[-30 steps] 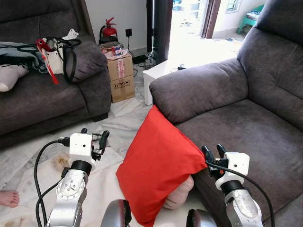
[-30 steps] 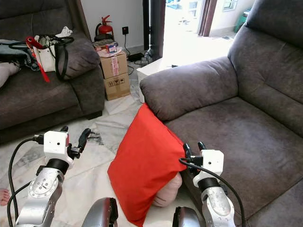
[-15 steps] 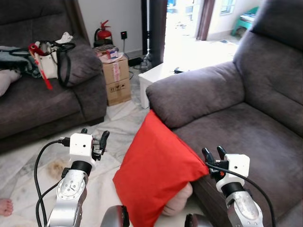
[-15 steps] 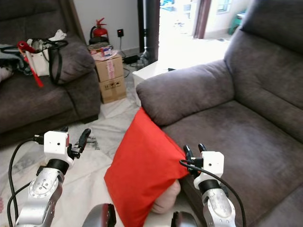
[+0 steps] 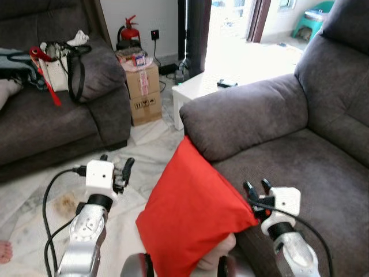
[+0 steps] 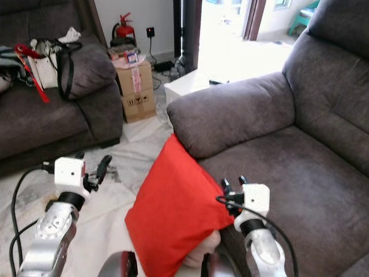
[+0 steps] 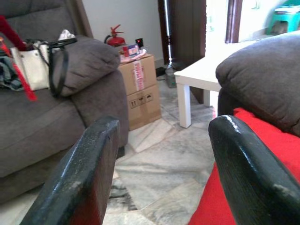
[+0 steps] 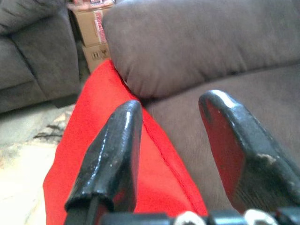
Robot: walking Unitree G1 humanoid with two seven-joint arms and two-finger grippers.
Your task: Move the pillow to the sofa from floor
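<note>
A red pillow [image 5: 190, 213] stands on the floor, leaning against the front of the grey sofa [image 5: 300, 144] below its armrest [image 5: 242, 112]. A pale cushion [image 5: 216, 257] peeks out under the red pillow's lower edge. My right gripper [image 5: 256, 186] is open at the pillow's right corner, over the sofa seat's front edge. In the right wrist view its fingers [image 8: 117, 150] frame the red pillow [image 8: 93, 140] and the armrest. My left gripper [image 5: 117, 161] is open above the floor, to the left of the pillow and apart from it.
A second dark sofa [image 5: 57, 127] with bags [image 5: 63, 60] stands at the left. Cardboard boxes [image 5: 144, 92], a fire extinguisher [image 5: 130, 36] and a white low table [image 5: 202, 86] lie beyond. A person's foot [image 5: 3, 251] is at the lower left on the marble floor [image 5: 144, 150].
The head view has shifted a little. Both arms keep much the same pose, and the right gripper now sits closer against the pillow's right corner.
</note>
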